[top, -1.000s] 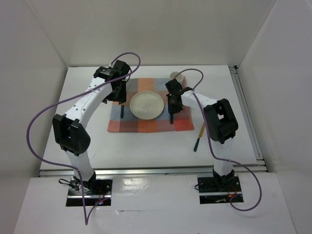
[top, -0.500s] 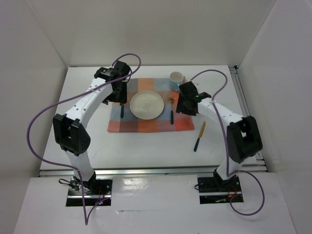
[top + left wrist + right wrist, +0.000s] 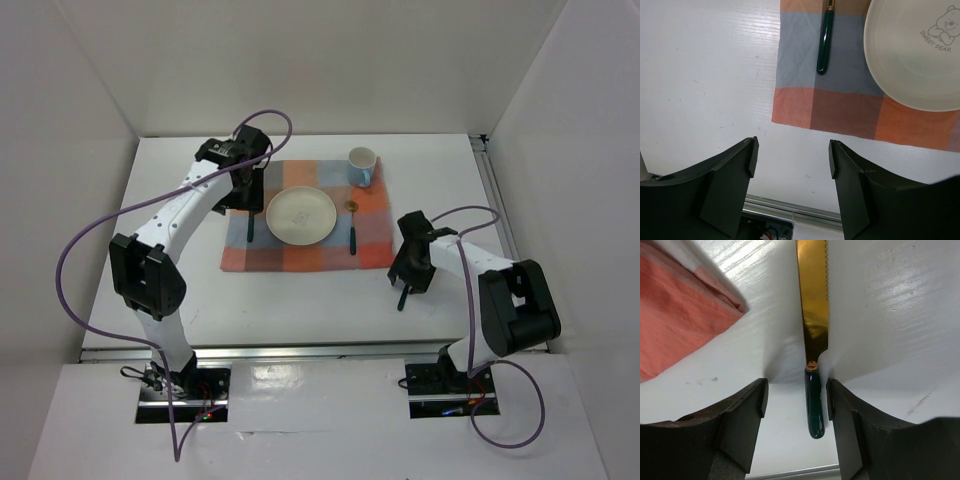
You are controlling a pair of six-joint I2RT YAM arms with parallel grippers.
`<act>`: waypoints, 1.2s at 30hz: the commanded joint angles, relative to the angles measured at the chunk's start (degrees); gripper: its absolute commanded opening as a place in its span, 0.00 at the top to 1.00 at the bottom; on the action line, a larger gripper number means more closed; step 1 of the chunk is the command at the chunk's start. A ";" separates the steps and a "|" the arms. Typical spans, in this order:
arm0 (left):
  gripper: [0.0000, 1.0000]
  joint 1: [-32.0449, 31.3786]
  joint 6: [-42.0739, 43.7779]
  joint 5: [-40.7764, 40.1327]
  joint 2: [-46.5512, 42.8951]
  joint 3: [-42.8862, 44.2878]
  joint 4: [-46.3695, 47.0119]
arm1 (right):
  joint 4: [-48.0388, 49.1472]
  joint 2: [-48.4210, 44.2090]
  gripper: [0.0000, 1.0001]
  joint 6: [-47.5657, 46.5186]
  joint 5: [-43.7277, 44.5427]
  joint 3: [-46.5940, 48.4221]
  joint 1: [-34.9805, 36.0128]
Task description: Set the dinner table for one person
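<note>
Status: setting largely complete, 1 item outstanding.

The dinner table carries a checked cloth at its centre. On the cloth:
- The plate sits in the middle.
- The cup stands at the plate's 1 o'clock.
- The spoon lies at 3 o'clock.
- A green-handled utensil lies at 9 o'clock; its head is out of view, so its type cannot be told.

Outstanding: the knife lies on bare tabletop at the plate's 4 o'clock, just off the cloth's corner.

The right gripper hangs low over the knife with its jaws apart. They straddle the green handle and are not clamped on it.

The left gripper hovers near the cloth's 9 o'clock edge, jaws wide apart and holding nothing.

Assessment: what is left appears to be grasping the knife and placing it beside the spoon.
</note>
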 commanded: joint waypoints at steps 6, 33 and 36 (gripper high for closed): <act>0.25 -0.26 0.19 0.07 -1.86 -0.78 0.36 | -0.65 -0.64 0.71 3.70 1.98 -2.02 0.97; 0.08 0.88 -0.95 17.21 -7.57 -3.94 8.36 | -1.89 29.59 0.98 -21.87 1.30 44.57 6.15; 0.08 0.88 -0.95 17.21 -7.57 -3.94 7.84 | -1.36 29.60 0.74 -20.82 1.30 43.34 6.68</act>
